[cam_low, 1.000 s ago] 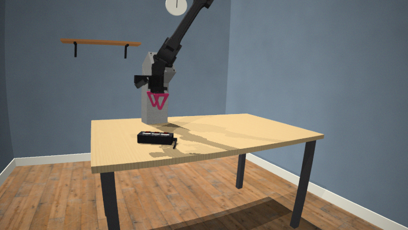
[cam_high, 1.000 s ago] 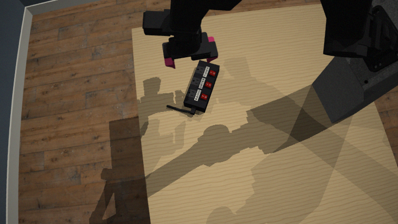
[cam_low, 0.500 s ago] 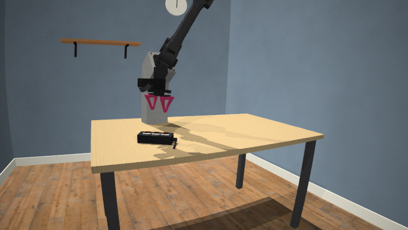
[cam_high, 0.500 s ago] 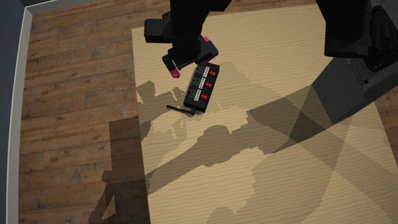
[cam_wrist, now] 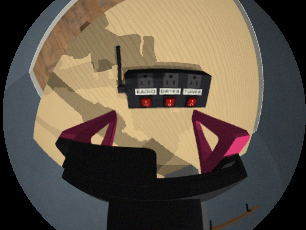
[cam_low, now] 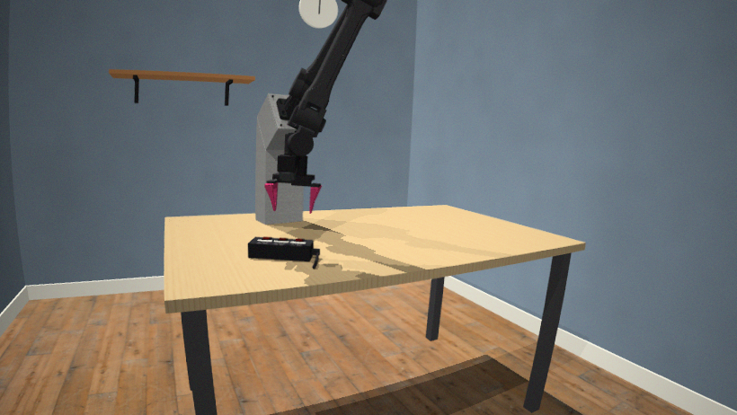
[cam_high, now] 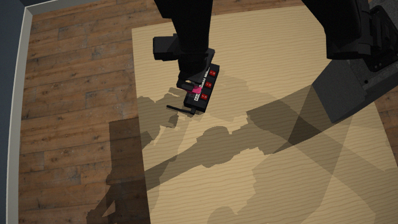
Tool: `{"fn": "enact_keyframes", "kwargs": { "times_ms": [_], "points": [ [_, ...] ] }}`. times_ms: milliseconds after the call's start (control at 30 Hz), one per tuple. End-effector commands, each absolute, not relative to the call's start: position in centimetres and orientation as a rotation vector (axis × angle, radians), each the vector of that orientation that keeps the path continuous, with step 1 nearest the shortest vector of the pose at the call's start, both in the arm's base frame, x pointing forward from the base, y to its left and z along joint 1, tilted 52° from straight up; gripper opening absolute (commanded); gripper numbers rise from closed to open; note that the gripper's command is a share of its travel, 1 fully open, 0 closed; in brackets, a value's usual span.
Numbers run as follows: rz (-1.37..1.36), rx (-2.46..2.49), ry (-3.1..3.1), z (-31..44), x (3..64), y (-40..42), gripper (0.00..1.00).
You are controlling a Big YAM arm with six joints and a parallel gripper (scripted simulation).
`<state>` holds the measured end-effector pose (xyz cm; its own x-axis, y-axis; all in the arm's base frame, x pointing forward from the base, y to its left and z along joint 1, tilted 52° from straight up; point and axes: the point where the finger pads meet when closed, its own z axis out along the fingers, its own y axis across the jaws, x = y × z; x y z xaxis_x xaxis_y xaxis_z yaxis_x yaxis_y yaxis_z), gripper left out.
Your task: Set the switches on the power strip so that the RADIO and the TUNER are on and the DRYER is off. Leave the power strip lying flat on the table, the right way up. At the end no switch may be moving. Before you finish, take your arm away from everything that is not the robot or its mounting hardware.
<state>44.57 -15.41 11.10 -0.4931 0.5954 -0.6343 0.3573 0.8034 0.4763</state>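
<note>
blue-grey walls and a plank floor surround the pale wooden table, on which the black rectangular plastic power strip lies flat and right way up, near the table's left side, its short black cord stub pointing away from one end. three red rocker switches sit in a row along one long edge, each under a white label, one of them reading RADIO. the black gripper with magenta triangular fingers hangs well above the strip, spread to its full width and holding nothing. the strip is probably rigid, light and liable to slide or tip, so each rocker is best pressed straight down with one fingertip, no grasp being needed.
</note>
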Motion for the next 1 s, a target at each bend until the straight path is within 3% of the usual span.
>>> {"fn": "enact_keyframes", "kwargs": {
  "times_ms": [0, 733, 767, 967],
  "points": [
    [0.218, 0.386, 2.193, 10.3, 45.3, -14.2, 1.00],
    [-0.339, -0.748, 2.121, 8.6, 46.3, -13.3, 1.00],
    [-0.364, -0.799, 2.105, 8.6, 46.3, -13.3, 0.00],
    [-0.479, -1.048, 2.012, 8.6, 46.3, -13.3, 0.00]
  ]
}}
